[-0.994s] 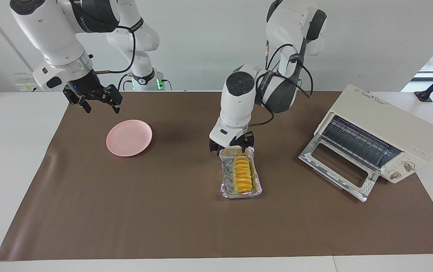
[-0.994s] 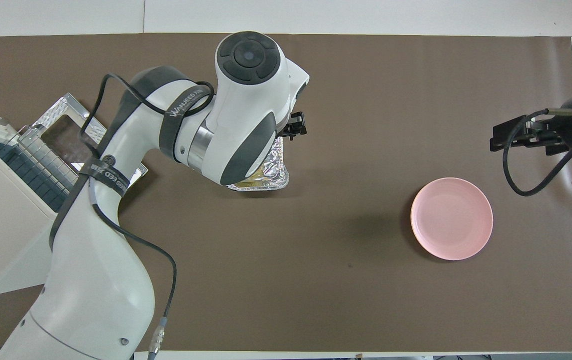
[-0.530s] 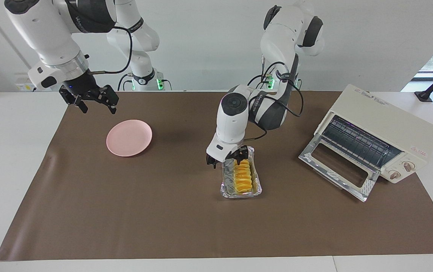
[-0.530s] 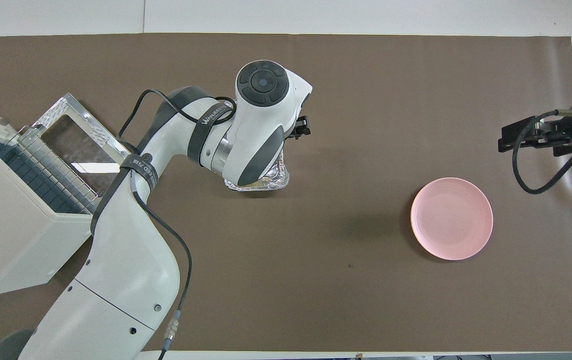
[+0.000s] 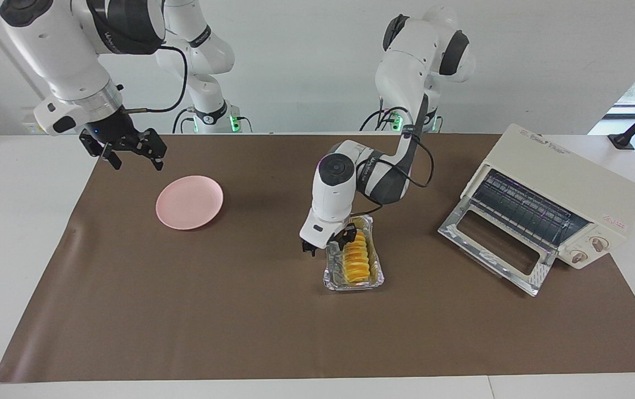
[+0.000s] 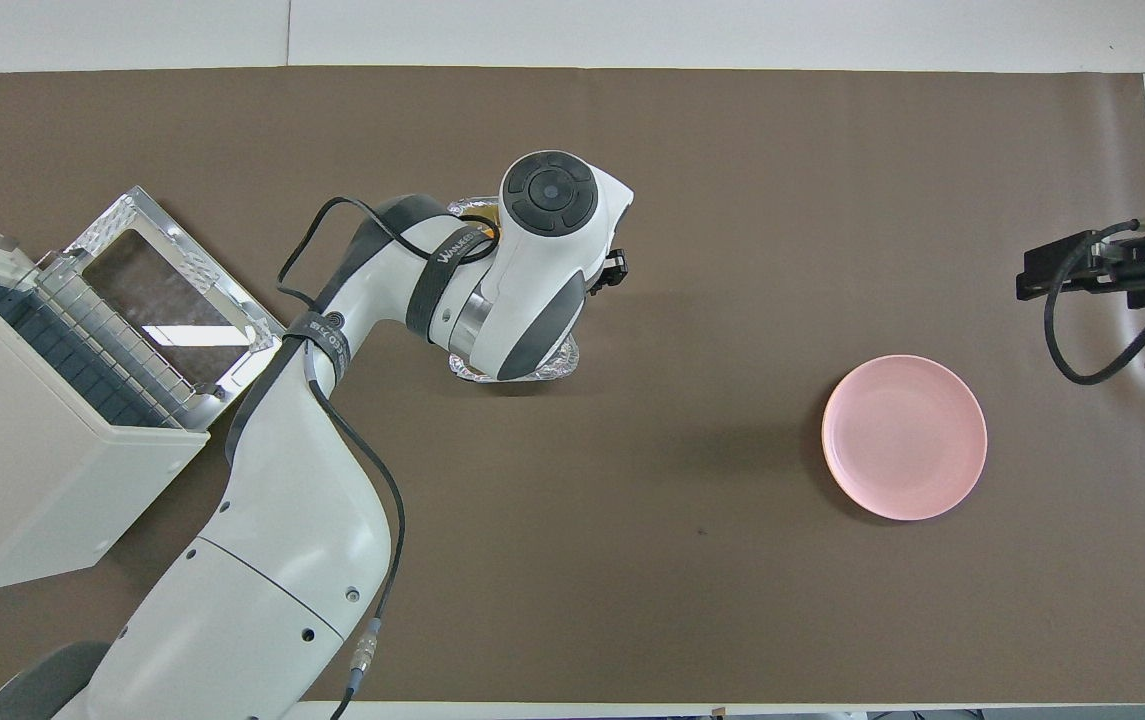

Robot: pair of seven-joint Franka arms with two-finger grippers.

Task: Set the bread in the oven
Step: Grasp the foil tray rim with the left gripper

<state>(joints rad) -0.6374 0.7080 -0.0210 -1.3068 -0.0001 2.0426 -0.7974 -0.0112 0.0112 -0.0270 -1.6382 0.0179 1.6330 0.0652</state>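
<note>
The left tool [image 5: 328,241], jaws spread wide, straddles the foil tray's [image 5: 375,280] rim, the bread [image 5: 356,257] running lengthwise toward six o'clock beneath it.

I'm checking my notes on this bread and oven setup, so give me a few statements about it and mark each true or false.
1. The oven door is down. True.
2. The bread lies on the plate. False: it lies in the foil tray; the plate is bare.
3. The left gripper is at the tray's end nearer the robots. True.
4. The right gripper holds the bread. False: it hangs open near the plate, holding nothing.
5. The tray sits inside the oven. False: it sits on the mat, between plate and oven.
</note>
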